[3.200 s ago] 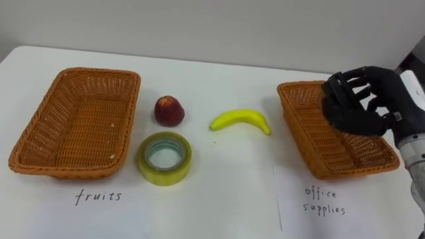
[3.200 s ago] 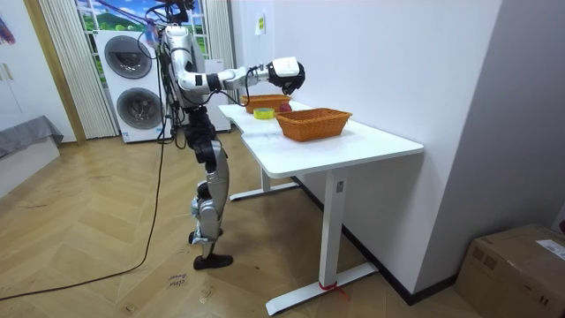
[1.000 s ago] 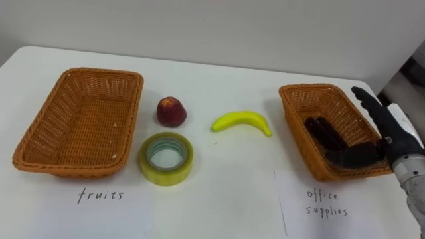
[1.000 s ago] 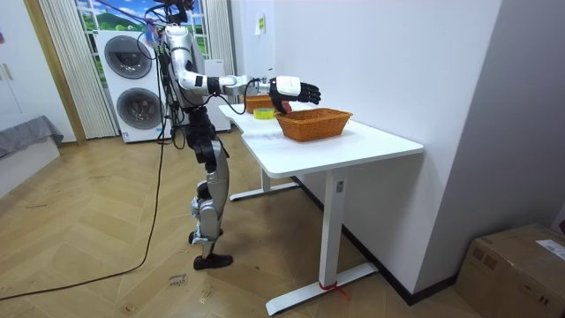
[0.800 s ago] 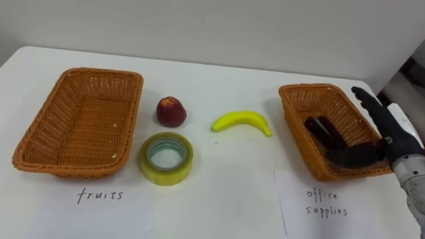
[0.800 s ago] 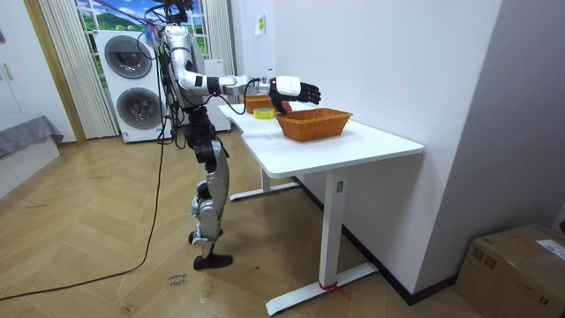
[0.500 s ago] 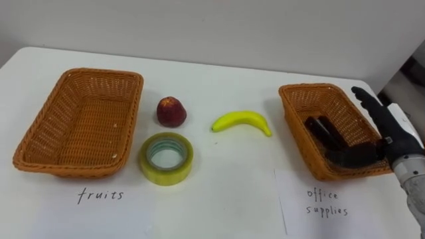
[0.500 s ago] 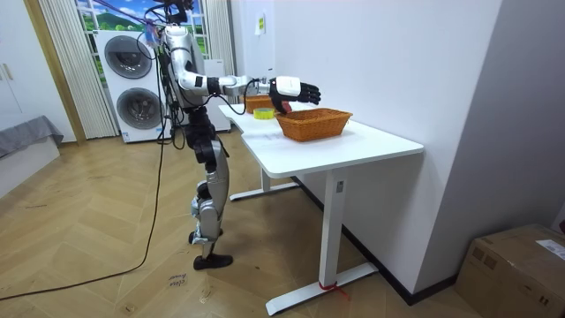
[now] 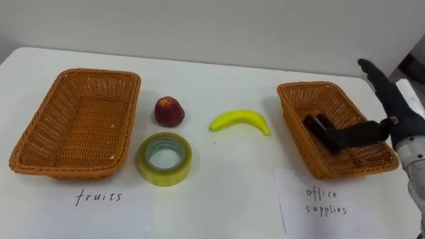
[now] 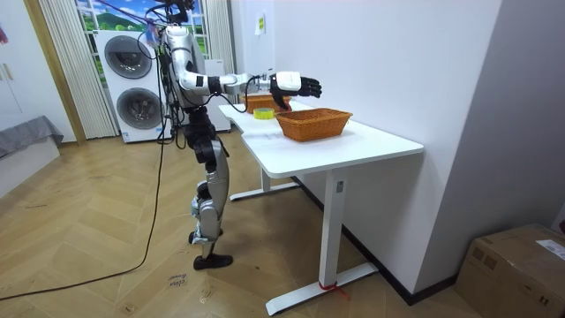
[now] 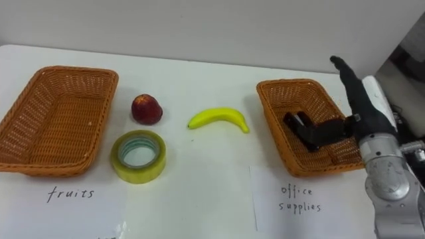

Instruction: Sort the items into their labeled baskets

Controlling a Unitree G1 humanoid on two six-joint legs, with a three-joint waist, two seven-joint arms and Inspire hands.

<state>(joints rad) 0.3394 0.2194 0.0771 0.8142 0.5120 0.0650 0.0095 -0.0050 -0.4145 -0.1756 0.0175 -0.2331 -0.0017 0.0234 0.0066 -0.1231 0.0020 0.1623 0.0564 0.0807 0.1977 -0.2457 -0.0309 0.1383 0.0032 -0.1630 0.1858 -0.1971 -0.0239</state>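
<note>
At the frame's right the right hand [image 9: 395,113] has lifted, fingers spread and empty; the dark item [image 9: 317,126] lies in the right basket [image 9: 312,85]; apple [image 9: 169,111], banana [image 9: 240,120] and tape [image 9: 164,158] remain.

white rectangular table [image 10: 353,146]: set against a white wall [image 10: 388,62] | white paper sheet with handwriting [image 9: 99,214]: laid at the table's near left | second such sheet [image 9: 322,216]: laid near right | two stacked white washing machines [image 10: 132,84]: placed beside a beige curtain [image 10: 62,71] | brown cardboard box [image 10: 516,269]: set on wooden herringbone floor [image 10: 106,256]
</note>
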